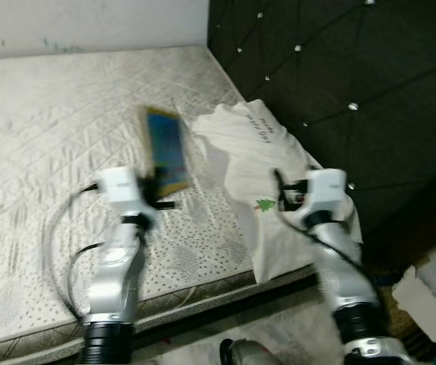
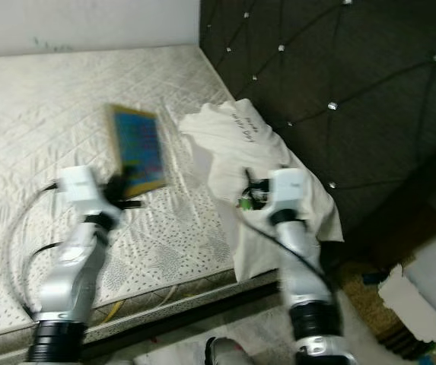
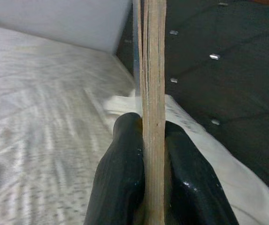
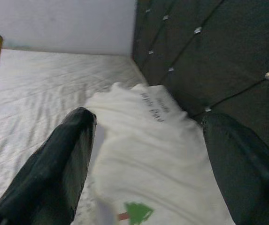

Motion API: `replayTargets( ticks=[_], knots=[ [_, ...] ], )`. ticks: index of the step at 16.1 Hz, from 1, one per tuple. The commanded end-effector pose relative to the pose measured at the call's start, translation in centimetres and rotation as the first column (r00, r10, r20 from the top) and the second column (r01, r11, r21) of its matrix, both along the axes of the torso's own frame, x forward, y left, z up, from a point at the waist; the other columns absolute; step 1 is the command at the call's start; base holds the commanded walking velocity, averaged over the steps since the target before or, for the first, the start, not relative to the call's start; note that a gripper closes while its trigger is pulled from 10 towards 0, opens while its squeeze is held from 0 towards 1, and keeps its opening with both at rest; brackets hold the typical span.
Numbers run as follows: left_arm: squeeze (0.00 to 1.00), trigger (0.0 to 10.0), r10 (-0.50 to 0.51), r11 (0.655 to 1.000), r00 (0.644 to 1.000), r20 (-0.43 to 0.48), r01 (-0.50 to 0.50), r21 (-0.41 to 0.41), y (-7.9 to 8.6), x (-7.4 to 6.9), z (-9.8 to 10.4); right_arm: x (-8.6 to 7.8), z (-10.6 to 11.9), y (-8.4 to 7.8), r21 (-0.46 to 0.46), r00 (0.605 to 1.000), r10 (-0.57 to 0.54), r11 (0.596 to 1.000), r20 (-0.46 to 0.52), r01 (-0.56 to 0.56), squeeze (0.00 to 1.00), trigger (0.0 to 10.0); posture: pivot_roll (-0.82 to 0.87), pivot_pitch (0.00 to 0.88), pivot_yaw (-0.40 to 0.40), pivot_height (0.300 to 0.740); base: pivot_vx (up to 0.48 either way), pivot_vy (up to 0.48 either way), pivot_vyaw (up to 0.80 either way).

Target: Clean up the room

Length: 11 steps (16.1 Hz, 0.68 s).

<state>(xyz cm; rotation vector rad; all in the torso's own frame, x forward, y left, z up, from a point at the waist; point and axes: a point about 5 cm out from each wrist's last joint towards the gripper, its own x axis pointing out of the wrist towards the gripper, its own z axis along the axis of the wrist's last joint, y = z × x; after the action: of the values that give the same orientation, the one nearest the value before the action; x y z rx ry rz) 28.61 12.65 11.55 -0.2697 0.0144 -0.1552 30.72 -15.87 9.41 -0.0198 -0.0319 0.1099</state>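
Left pincer (image 3: pixel 146 187) is clenched on a book, its two black fingers (image 3: pixel 120 178) pressed against either face of the book's edge of stacked pages, which runs straight up between them in the left wrist view. From the head camera the book is a flat panel with a yellow-tan border and a blue picture side, held up above the mattress (image 1: pixel 42 152) in front of the left arm; the picture is blurred there, so the print on it cannot be made out.

Right pincer (image 4: pixel 143 164) is released, its fingers (image 4: pixel 54 159) spread wide apart with nothing between them. It hangs over a white cloth (image 1: pixel 256 152), a crumpled piece that bears a small green tree mark and a line of dark lettering too small to read. The cloth lies on the corner of the mattress, just beside the dark tufted headboard (image 1: pixel 339 68), and spills over the mattress edge towards the floor.

The mattress is bare, pale and quilted, and meets a white wall (image 1: pixel 88 23) at its far side. On the floor beyond the cloth, near the headboard's foot, lies torn cardboard (image 1: pixel 427 300).
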Motion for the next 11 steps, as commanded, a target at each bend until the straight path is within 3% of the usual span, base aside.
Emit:
replayTargets(
  ticks=[1, 4, 11],
  knots=[
    [0.00, 10.0, 0.038, 0.999, 0.998, 0.041, -0.039, 0.019, 0.91, 0.06, 0.85, 0.16, 0.59, 0.79, 0.012, 1.000, 0.019, 1.000, 0.018, -0.019, 0.00, 10.0, 0.00, 0.000, -0.036, 0.740, 0.000, 0.000, -0.80],
    [0.00, 10.0, 0.036, 0.999, 0.999, 0.039, -0.037, 0.024, 0.89, 0.02, 0.86, 0.16, 0.70, 0.76, 0.010, 1.000, 0.019, 1.000, 0.023, -0.020, 0.00, 10.0, 0.00, 0.000, -0.037, 0.740, 0.000, 0.000, -0.80],
    [0.00, 10.0, 0.047, 0.999, 0.998, 0.037, -0.048, 0.026, 0.81, -0.06, 0.80, 0.03, 0.90, 1.31, -0.044, 0.997, 0.066, 0.997, 0.042, -0.064, 0.00, 10.0, 0.00, 0.000, -0.038, 0.740, 0.000, 0.000, 0.06]
  ],
)
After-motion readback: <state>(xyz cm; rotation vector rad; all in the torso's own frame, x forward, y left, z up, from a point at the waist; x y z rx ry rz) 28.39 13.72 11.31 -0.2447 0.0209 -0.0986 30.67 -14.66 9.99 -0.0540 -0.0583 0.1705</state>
